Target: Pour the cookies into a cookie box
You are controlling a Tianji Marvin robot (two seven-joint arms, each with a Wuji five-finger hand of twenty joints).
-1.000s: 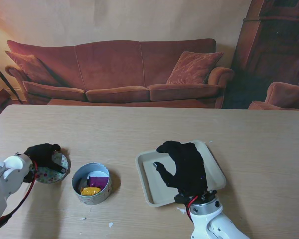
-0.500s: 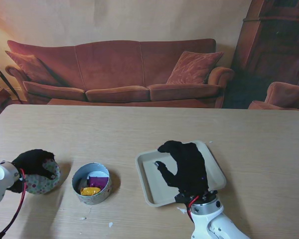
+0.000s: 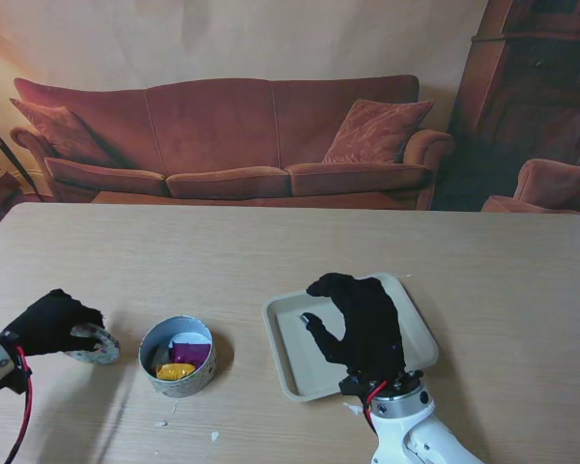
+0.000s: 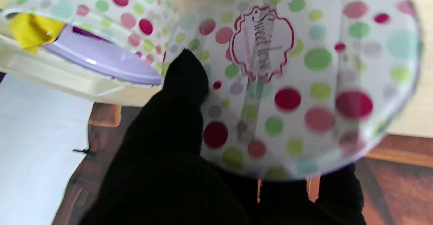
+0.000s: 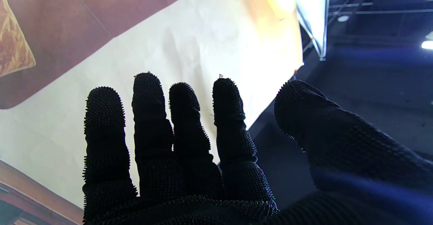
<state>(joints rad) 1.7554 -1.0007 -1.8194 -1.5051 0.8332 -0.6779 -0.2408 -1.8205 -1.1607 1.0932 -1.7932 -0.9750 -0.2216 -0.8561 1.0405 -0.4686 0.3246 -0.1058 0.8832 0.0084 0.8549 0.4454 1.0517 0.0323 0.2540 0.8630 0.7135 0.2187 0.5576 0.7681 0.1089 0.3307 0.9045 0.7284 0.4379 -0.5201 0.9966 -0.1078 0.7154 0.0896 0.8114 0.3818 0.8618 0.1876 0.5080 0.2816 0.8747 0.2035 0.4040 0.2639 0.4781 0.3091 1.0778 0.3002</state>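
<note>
The round polka-dot cookie box [image 3: 178, 356] stands uncovered on the table with a yellow and a purple packet inside. My left hand [image 3: 48, 324] is to its left, shut on the box's polka-dot lid [image 3: 95, 343], which is tilted. In the left wrist view the lid [image 4: 287, 83] fills the picture, with a black finger [image 4: 184, 79] across its face and the box [image 4: 111, 1] behind it. My right hand [image 3: 362, 324] hovers open over the cream tray [image 3: 290, 362]. In the right wrist view its fingers [image 5: 152, 123] are spread and hold nothing.
A few small white scraps [image 3: 213, 437] lie on the table near me, in front of the box. A red sofa [image 3: 232, 135] stands beyond the table's far edge and a dark cabinet [image 3: 541, 77] at the back right.
My left hand has carried the lid to the left and nearer to me, away from the box, and the lid now tilts more. The right hand has stayed over the tray.
</note>
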